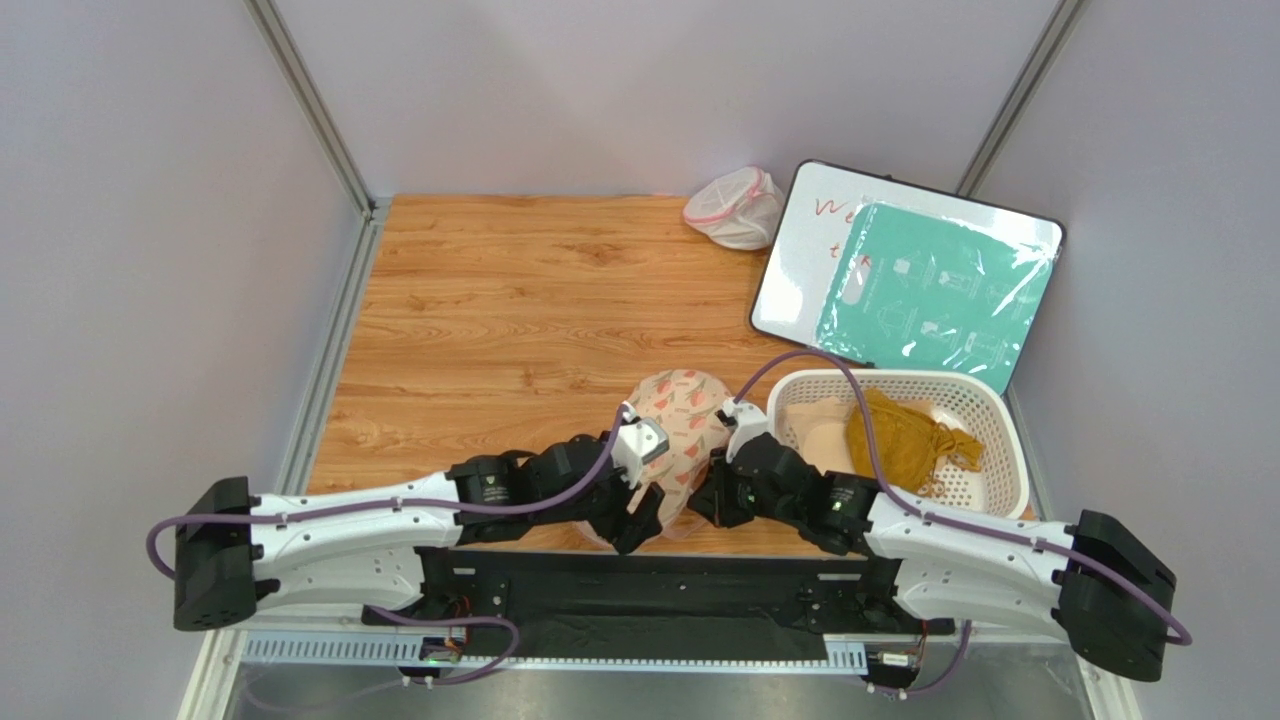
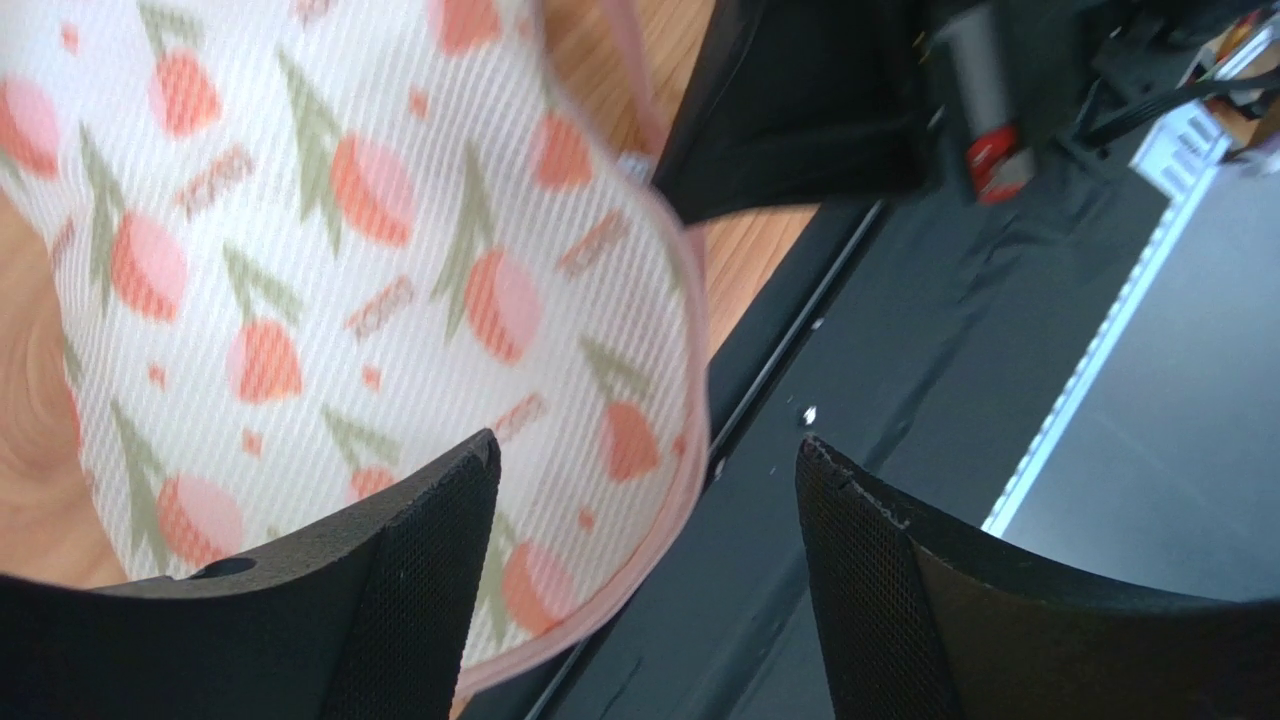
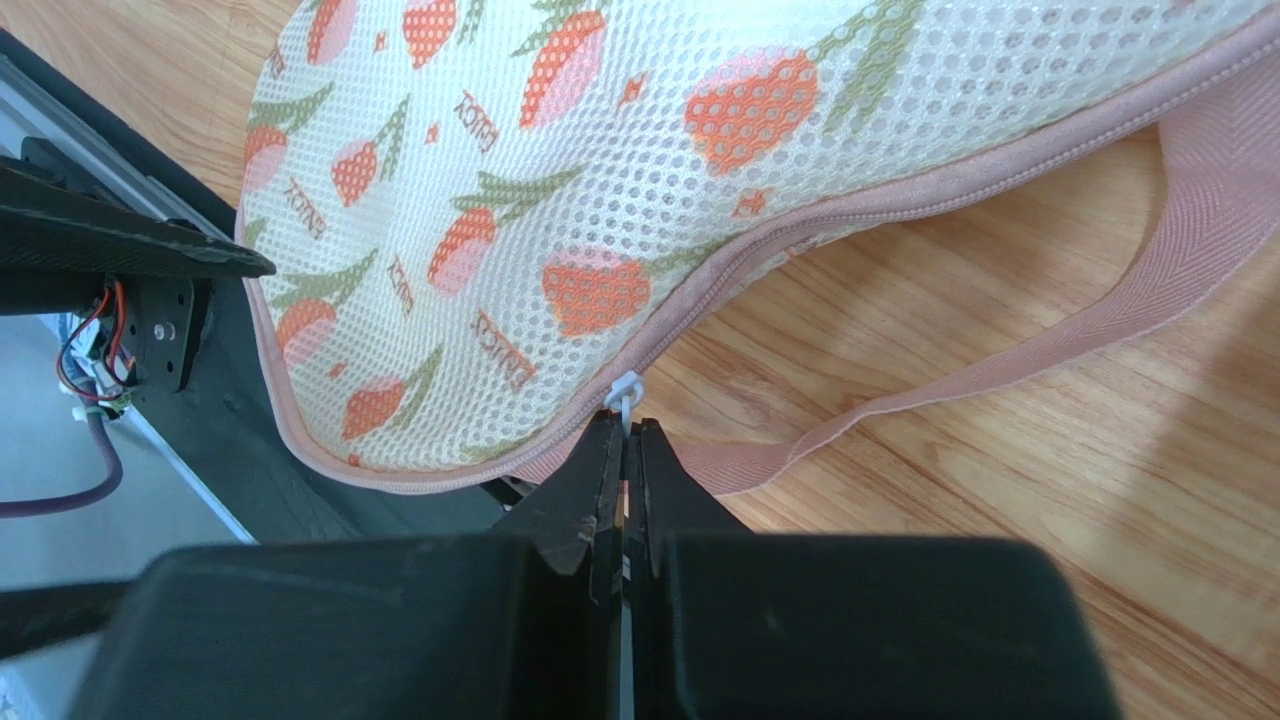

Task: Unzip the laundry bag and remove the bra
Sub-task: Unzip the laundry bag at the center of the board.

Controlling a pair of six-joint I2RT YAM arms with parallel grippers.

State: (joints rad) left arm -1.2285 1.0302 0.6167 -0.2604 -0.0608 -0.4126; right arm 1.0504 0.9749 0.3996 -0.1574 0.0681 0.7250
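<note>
right wrist view: my right gripper is pinching the zipper pull, the laundry bag lying just ahead on the table; my left gripper is hanging released beside it.

Bright even light, soft shadows; right claw blurs near lens.

A small white mesh pouch with pink trim lies at the far edge of the wooden tabletop. A whiteboard carrying a teal plastic sheet fills the far right corner. By the right edge, a white basket holds a mustard cloth and a beige cloth.
</note>
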